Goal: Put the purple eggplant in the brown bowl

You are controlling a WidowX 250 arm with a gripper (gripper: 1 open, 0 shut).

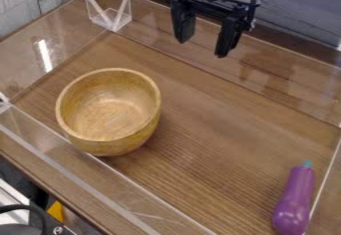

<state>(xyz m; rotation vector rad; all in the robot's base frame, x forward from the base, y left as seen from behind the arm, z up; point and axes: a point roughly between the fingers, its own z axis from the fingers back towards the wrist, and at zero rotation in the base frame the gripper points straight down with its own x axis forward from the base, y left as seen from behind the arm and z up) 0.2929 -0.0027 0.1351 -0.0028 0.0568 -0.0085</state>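
Black fingers (pixel 184 28) stand apart at the top of the view, pointing down over the wooden table (pixel 200 149). The eggplant (pixel 294 201) lies well apart from them, on the table near the bottom right corner of the view, below and to the right of both fingertips. It is slim, smooth and purple, with glossy highlights on its skin. The fatter, rounded end is toward the bottom edge, and the body narrows upward to a small green stem tip, leaning slightly right. The bowl (pixel 110 115), round and light brown, sits at the left, well apart from the eggplant.
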